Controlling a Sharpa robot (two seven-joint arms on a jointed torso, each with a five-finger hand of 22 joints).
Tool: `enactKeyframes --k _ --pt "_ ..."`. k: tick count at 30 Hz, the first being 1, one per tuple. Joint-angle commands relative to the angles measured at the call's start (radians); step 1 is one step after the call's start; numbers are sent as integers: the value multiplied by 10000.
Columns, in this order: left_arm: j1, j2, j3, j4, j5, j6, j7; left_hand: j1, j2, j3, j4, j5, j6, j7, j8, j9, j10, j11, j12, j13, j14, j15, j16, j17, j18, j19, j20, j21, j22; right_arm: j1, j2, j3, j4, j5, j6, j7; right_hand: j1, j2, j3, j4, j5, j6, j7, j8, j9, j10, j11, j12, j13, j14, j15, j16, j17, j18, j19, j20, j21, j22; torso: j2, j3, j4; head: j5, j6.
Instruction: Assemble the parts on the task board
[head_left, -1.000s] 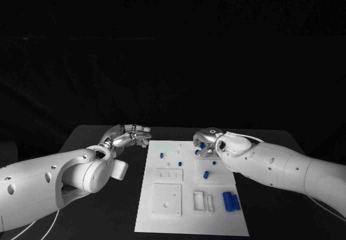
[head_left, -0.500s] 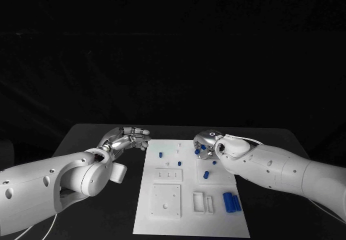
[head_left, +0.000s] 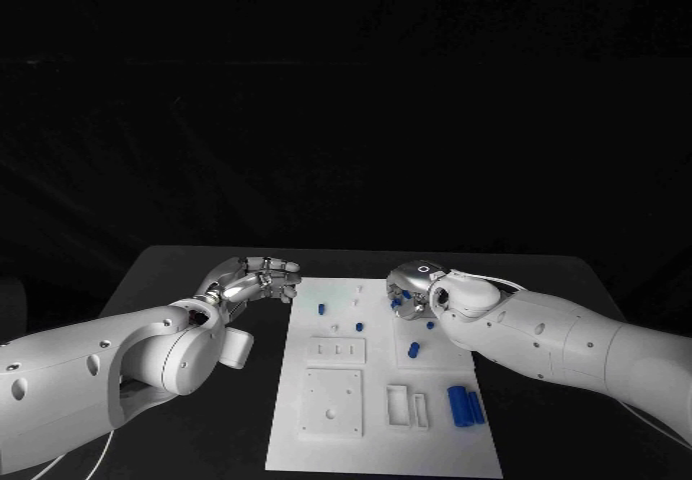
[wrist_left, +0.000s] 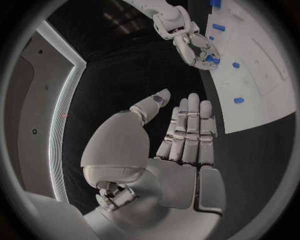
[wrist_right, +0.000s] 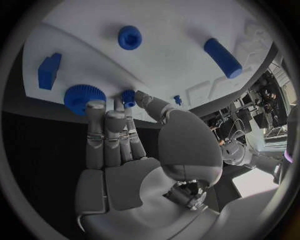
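So the right hand (wrist_right: 134, 165) is up at the far end of the task board (head_left: 378, 425), around 1 o'clock from the board's middle; its fingers (wrist_right: 106, 135) are curled, tips sitting right by a small blue knob (wrist_right: 128, 97) with a bigger blue toothed gear (wrist_right: 80, 97) just beside it. Can't tell whether the thumb and a finger actually have the knob pinched or are only touching it; looks like contact at most.

Left hand (wrist_left: 181, 150) hangs off the board's 10 o'clock corner over the black desk (head_left: 188, 275); fingers together and extended, holding nothing.

If it were me I'd go slow here; get the thumb and one fingertip on opposite sides of the knob before lifting, and keep the rest clear of the gear so it doesn't get shoved. The blue cylinder (wrist_right: 223, 58) and the round socket piece (wrist_right: 129, 37) sit well apart; no worry there.
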Motion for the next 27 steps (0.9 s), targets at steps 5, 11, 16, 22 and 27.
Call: enactKeyframes --k 5,11,16,22,27 --pt "15 16 10 3 -42 175 28 -95 -19 -4 87 -69 29 54 -55 -9 41 12 -61 -14 -18 43 -49 12 124 -30 -58 46 -3 -60 -10 -33 40 -195 -135 -121 76 403 254 -137 -52 373 -111 165 106 489 -120 183 187 -109 -243 98 -39 465 272 -385 216 256 98 7 39 -30 81" --pt "15 16 10 -6 -42 178 5 -101 -22 -3 87 -69 26 55 -57 -10 38 14 -68 -15 -18 43 -51 14 125 -32 -59 46 -4 -62 -47 -32 111 -499 -435 -370 49 510 394 -376 -53 676 -234 300 217 942 -307 413 435 -146 -424 119 -70 465 215 -461 362 245 131 14 52 -53 129" --pt "15 4 9 -14 -42 166 0 -104 -31 1 82 -69 19 57 -62 -11 31 17 -79 -18 -19 43 -56 17 127 -35 -60 46 -5 -62 -73 -32 220 -691 -864 -566 27 537 465 -519 -53 753 -264 313 262 1061 -379 489 613 -148 -494 122 -104 465 194 -493 457 240 157 13 55 -44 190" --pt "15 0 9 1 -42 160 -8 -104 -43 8 73 -68 6 61 -70 -14 19 24 -97 -23 -23 43 -63 22 129 -41 -61 47 -6 -61 -148 -26 470 -1120 -1952 -893 17 480 534 -594 -53 835 -294 322 306 1099 -413 518 778 -143 -528 135 -132 465 189 -536 552 233 181 13 43 -26 285" --pt "15 0 9 -8 -42 140 -8 -104 -46 13 69 -68 0 64 -74 -15 14 27 -106 -25 -24 43 -67 24 130 -43 -61 47 -6 -60 -69 -17 565 -1653 -2709 -1260 45 408 568 -609 -53 908 -322 333 332 1120 -432 527 869 -142 -547 143 -149 465 191 -564 604 227 196 15 41 -43 399"
